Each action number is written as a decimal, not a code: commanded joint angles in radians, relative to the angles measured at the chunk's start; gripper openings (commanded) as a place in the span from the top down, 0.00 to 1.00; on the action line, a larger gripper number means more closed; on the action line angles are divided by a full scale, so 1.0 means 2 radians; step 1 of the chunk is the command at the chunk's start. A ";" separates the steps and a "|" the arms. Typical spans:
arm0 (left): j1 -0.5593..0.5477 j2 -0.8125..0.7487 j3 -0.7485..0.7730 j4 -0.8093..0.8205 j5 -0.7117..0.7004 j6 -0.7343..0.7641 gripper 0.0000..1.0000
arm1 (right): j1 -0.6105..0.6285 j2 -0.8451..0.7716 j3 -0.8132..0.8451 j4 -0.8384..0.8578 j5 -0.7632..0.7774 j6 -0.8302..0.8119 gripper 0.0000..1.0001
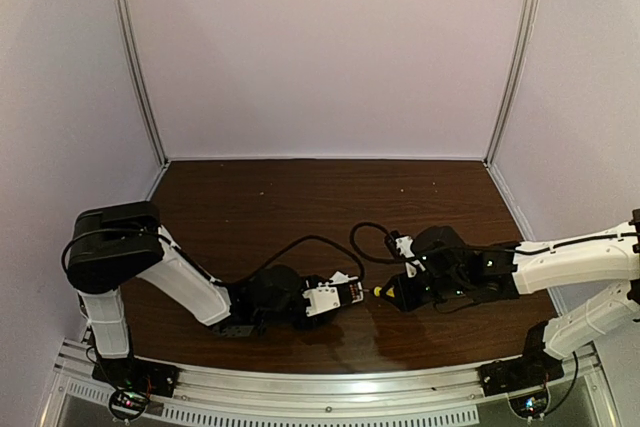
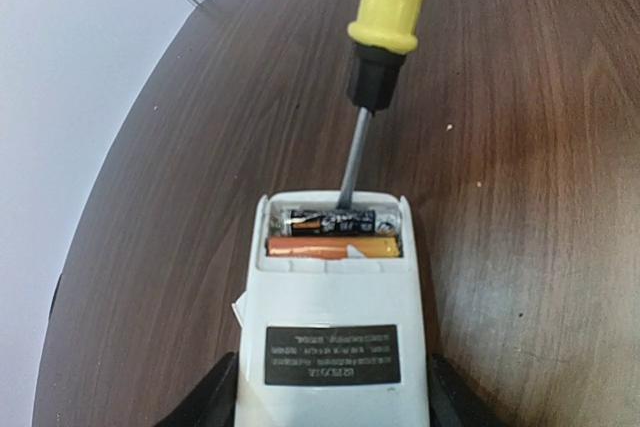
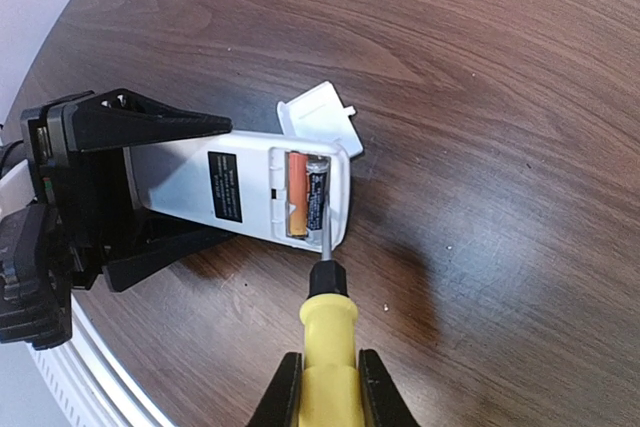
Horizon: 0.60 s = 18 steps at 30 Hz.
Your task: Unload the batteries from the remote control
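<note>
The white remote control (image 2: 335, 317) lies back-up on the table, and my left gripper (image 2: 333, 399) is shut on its sides. Its battery bay is uncovered. Two batteries lie in it side by side: a dark one (image 2: 335, 220) nearest the end wall and an orange one (image 2: 335, 246) beside it. My right gripper (image 3: 328, 387) is shut on a yellow-handled screwdriver (image 3: 328, 322). The metal tip of the screwdriver rests in the bay against the dark battery (image 3: 317, 192), next to the orange battery (image 3: 297, 192). From above, both grippers (image 1: 315, 299) (image 1: 395, 293) meet at the table's front centre.
A small white cover piece (image 3: 322, 115) lies on the wood beside the remote's long side, near its open end. Black cables (image 1: 370, 237) loop over the table behind the grippers. White walls with metal posts (image 1: 140, 57) close in the back and sides.
</note>
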 commanded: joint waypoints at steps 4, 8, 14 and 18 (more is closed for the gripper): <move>-0.004 0.003 0.016 0.024 0.011 -0.002 1.00 | -0.004 0.001 -0.013 -0.006 0.014 0.008 1.00; -0.004 0.003 0.016 0.026 0.008 -0.002 1.00 | -0.006 -0.022 -0.018 -0.021 0.028 0.040 1.00; -0.004 0.002 0.018 0.024 0.010 -0.003 1.00 | -0.021 -0.050 -0.039 -0.006 0.000 0.056 1.00; -0.004 -0.001 0.017 0.021 0.019 -0.005 1.00 | -0.035 -0.046 -0.055 0.012 -0.029 0.057 1.00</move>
